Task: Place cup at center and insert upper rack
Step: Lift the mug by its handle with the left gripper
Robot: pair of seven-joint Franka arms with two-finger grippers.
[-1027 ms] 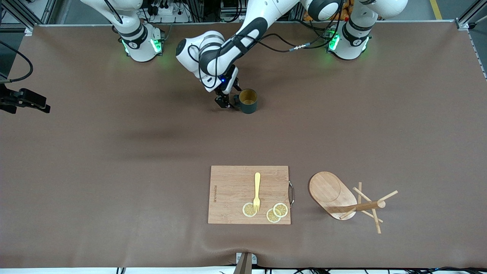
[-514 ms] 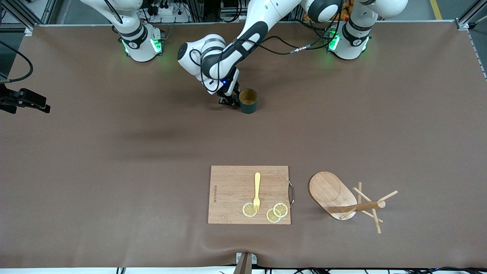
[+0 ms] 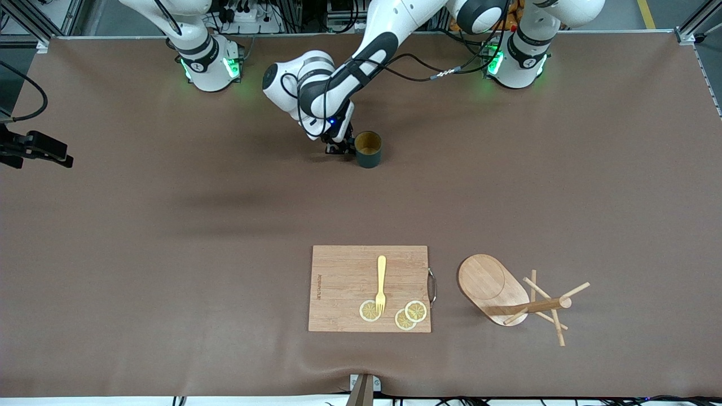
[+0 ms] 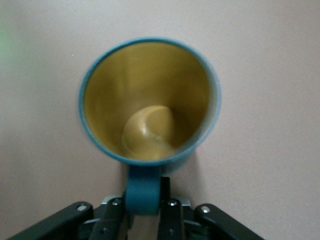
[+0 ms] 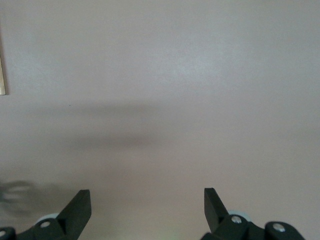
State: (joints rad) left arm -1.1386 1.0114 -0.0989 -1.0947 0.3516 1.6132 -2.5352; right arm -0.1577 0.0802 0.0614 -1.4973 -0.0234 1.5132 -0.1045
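The dark teal cup (image 3: pixel 368 149) with its tan-yellow inside (image 4: pixel 150 100) stands upright on the brown table covering, near the robots' bases. My left gripper (image 3: pixel 338 148) is low beside it, shut on the cup's loop handle (image 4: pixel 144 192), one finger (image 4: pixel 170 212) pressed against each side. The upper rack (image 3: pixel 507 296), a light wooden mug tree, lies tipped on its side toward the left arm's end of the table, nearer to the front camera than the cup. My right gripper (image 5: pixel 147 200) waits open over bare table, with nothing between its fingers.
A rectangular wooden cutting board (image 3: pixel 344 282) lies beside the rack's oval base, nearer to the front camera than the cup. On it are a yellow fork (image 3: pixel 381 282) and lemon slices (image 3: pixel 406 316). Bare table (image 3: pixel 225 197) stretches between cup and board.
My left gripper's fingers have come together on the cup's handle, and the hand has edged closer to the cup. The cup, the rack and the right arm stay where they were.
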